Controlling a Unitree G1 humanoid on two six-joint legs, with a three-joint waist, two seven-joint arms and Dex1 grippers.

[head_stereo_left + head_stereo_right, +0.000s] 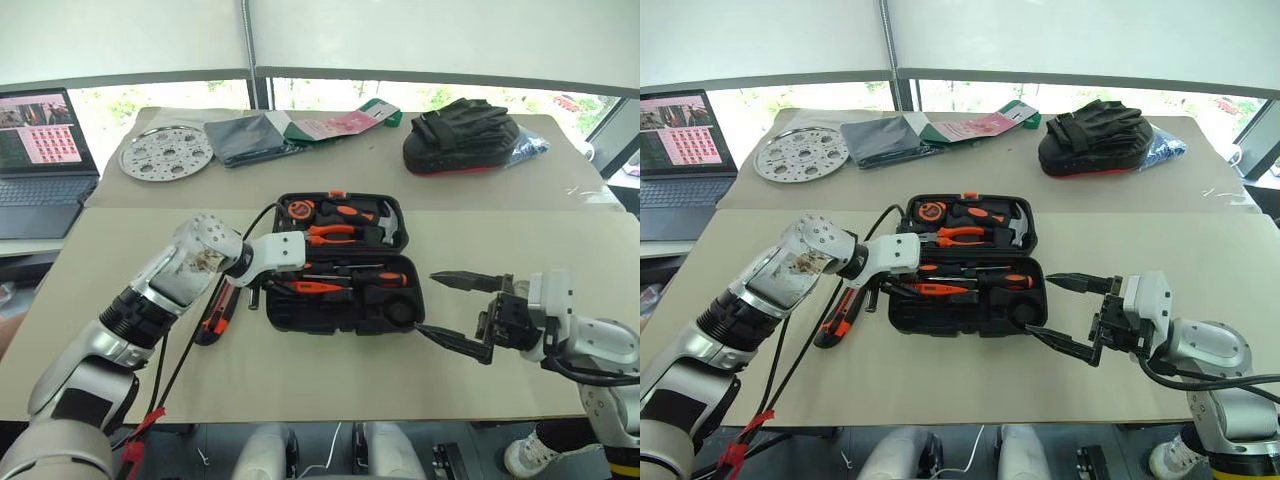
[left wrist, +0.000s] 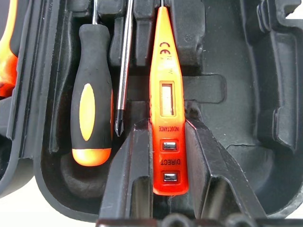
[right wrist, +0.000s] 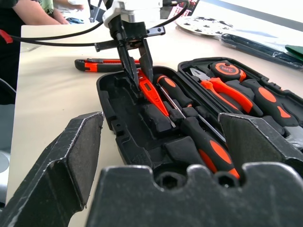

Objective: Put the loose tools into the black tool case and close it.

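We are looking down on a wide beige table (image 1: pixel 300 380) that is filling most of the frame. At its centre the rounded rectangular black plastic tool case (image 1: pixel 345 265) is lying open, its lid half toward the top of the frame holding orange-handled pliers (image 1: pixel 335 234), a hammer (image 1: pixel 385 225) and a tape measure (image 1: pixel 298 209).

In the upper right of the frame a black padded bag with a red edge (image 1: pixel 460 137) is sitting on the table; in the upper left a perforated round metal plate (image 1: pixel 166 153) is lying beside a dark folded cloth (image 1: pixel 250 138), and a laptop (image 1: pixel 40 160) is standing at the left edge.

Our left gripper (image 1: pixel 262 287) is reaching in from the lower left and is pinching the butt end of the slim all-orange tester screwdriver (image 2: pixel 166 101), its black fingers (image 2: pixel 130 165) clenched on either side of the flat body. The tester is pointing into the near half of the case, next to the two black-and-orange-handled screwdrivers (image 2: pixel 91 92), which are lying in their moulded slots with handles at opposite ends.

Our right gripper (image 1: pixel 455 312) is hovering at the right of the frame, just beside the case's right end, its fingers spread wide and holding nothing.

The orange-black utility knife (image 1: pixel 217 312) is lying on the table left of the case, just apart from it and partly under our left forearm.
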